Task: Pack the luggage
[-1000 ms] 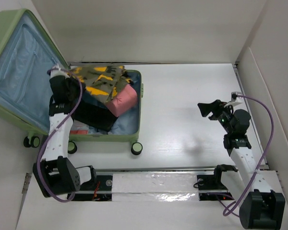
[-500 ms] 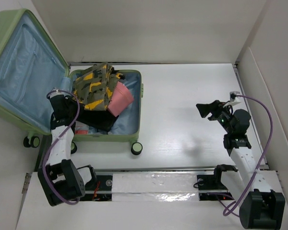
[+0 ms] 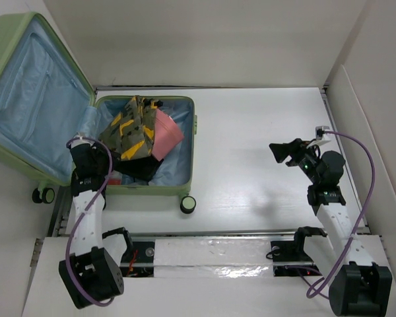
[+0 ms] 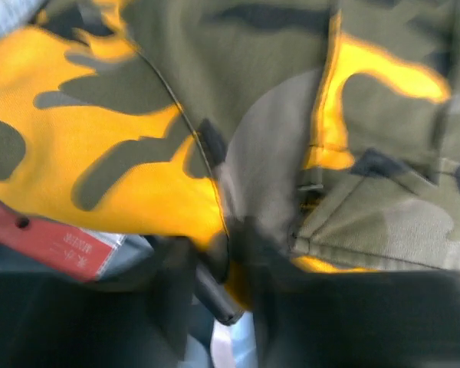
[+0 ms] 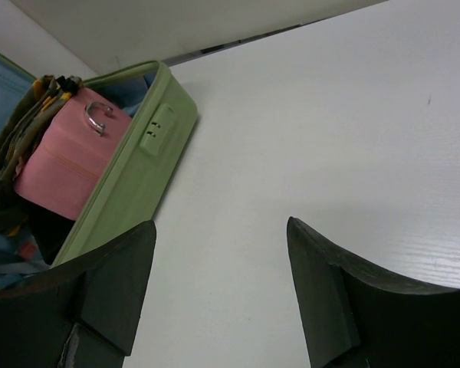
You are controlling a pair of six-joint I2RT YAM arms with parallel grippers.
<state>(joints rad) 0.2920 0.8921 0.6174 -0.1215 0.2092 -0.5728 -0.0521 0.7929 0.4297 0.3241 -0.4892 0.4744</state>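
Observation:
The luggage point(image 3: 193, 125) is a pale green hard-shell suitcase lying open at the left, its blue-lined lid point(image 3: 33, 99) propped up. Inside are a camouflage garment point(image 3: 129, 129) in olive and yellow, a pink box case point(image 3: 166, 135) with a metal handle, and dark clothing point(image 3: 135, 168). My left gripper point(image 3: 105, 157) sits at the suitcase's near left corner. In the blurred left wrist view the left gripper point(image 4: 230, 261) is opening at an edge of the camouflage garment point(image 4: 138, 138). My right gripper point(image 3: 277, 150) hovers open over the bare table at the right, holding nothing, and the right gripper point(image 5: 222, 230) faces the luggage point(image 5: 130, 184).
A red-labelled packet point(image 4: 54, 241) lies under the garment. The suitcase's black wheels point(image 3: 187, 205) face the near edge. White walls point(image 3: 356, 99) close the table at back and right. A metal rail point(image 3: 211, 251) runs along the front between the arm bases.
My left arm has drawn back toward the near left corner of the suitcase, dragging the camouflage garment off the pink case and bunching it leftward. The right arm has stayed put.

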